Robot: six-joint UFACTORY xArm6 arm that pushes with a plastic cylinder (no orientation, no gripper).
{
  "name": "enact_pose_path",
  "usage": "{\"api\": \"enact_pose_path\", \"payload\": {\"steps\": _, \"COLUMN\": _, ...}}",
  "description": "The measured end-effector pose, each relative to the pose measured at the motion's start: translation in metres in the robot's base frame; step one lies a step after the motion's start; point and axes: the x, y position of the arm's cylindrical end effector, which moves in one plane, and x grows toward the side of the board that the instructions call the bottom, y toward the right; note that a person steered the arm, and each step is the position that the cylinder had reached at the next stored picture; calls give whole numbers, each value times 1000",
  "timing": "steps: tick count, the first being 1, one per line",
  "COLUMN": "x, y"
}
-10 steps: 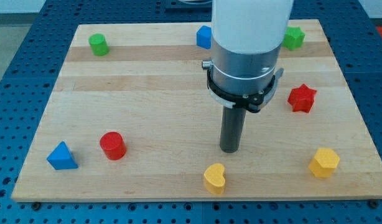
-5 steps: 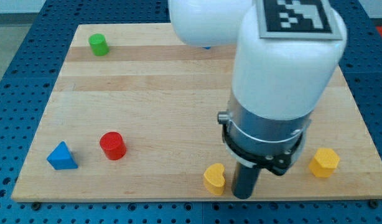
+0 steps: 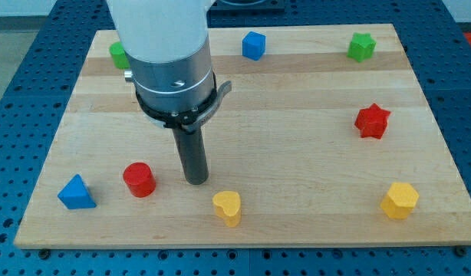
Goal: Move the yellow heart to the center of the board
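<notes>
The yellow heart (image 3: 228, 206) lies near the view's bottom edge of the wooden board (image 3: 297, 161), a little left of its middle. My tip (image 3: 195, 181) rests on the board just up and to the left of the heart, with a small gap between them. The red cylinder (image 3: 139, 179) stands to the left of my tip.
A blue triangle block (image 3: 75, 192) lies at the bottom left. A green cylinder (image 3: 116, 54) is partly hidden behind the arm at the top left. A blue cube (image 3: 253, 45) and a green star (image 3: 361, 47) sit along the top. A red star (image 3: 372, 121) is at the right; a yellow hexagon (image 3: 400, 201) at the bottom right.
The arm swung down to the right of the heart, then across to the left. The heart has slid left by about a block's width. My tip now stands up-left of it.
</notes>
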Motion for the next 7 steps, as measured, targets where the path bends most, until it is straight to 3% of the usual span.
{"api": "enact_pose_path", "payload": {"steps": 1, "x": 25, "y": -5}}
{"api": "enact_pose_path", "payload": {"steps": 2, "x": 80, "y": -18}}
{"api": "enact_pose_path", "payload": {"steps": 3, "x": 83, "y": 10}}
{"api": "enact_pose_path", "payload": {"steps": 4, "x": 62, "y": 57}}
{"api": "enact_pose_path", "payload": {"steps": 5, "x": 65, "y": 57}}
{"api": "enact_pose_path", "payload": {"steps": 6, "x": 35, "y": 55}}
{"api": "enact_pose_path", "payload": {"steps": 7, "x": -25, "y": 48}}
